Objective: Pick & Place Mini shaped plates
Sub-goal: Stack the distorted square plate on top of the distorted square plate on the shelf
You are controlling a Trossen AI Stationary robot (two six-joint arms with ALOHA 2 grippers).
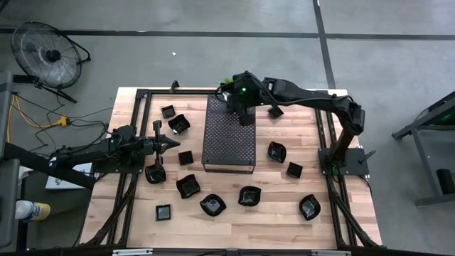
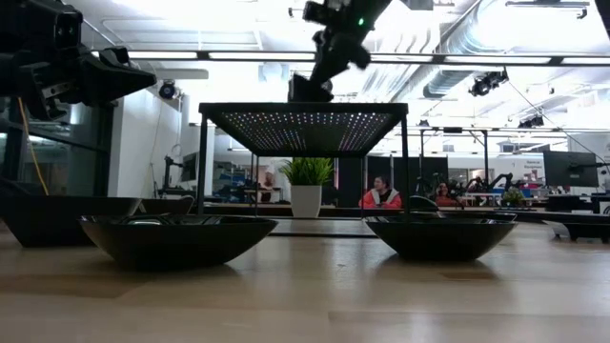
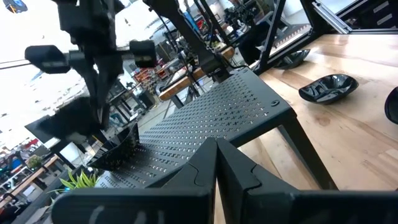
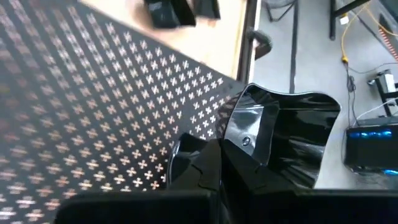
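Note:
Several glossy black mini shaped plates lie flat on the wooden table around the perforated tray (image 1: pixel 229 139), among them a plate (image 1: pixel 155 173) by my left gripper and a plate (image 1: pixel 276 151) to the tray's right. My right gripper (image 1: pixel 244 112) reaches over the tray's far end (image 4: pixel 93 106), shut on a square black plate (image 4: pixel 292 137). In the low view this gripper (image 2: pixel 310 88) sits just above the tray top (image 2: pixel 305 119). My left gripper (image 1: pixel 174 144) hovers shut left of the tray, fingers (image 3: pixel 216 165) pointing toward it, holding nothing. My right gripper holds the square plate by its rim wall (image 4: pixel 244 134), coming at it from above. The fingers (image 4: pixel 193 165) cover the place of contact, and most of the plate sticks out to one side of them. Whether the plate touches the tray top, I cannot tell.
The tray stands raised on thin legs (image 2: pixel 203 162). A small green plant (image 2: pixel 307 186) sits beyond it. Black frame rails (image 1: pixel 131 128) run along the table's left and right sides. People sit in the room behind (image 2: pixel 381 197). A floor fan (image 1: pixel 50 53) stands off the table.

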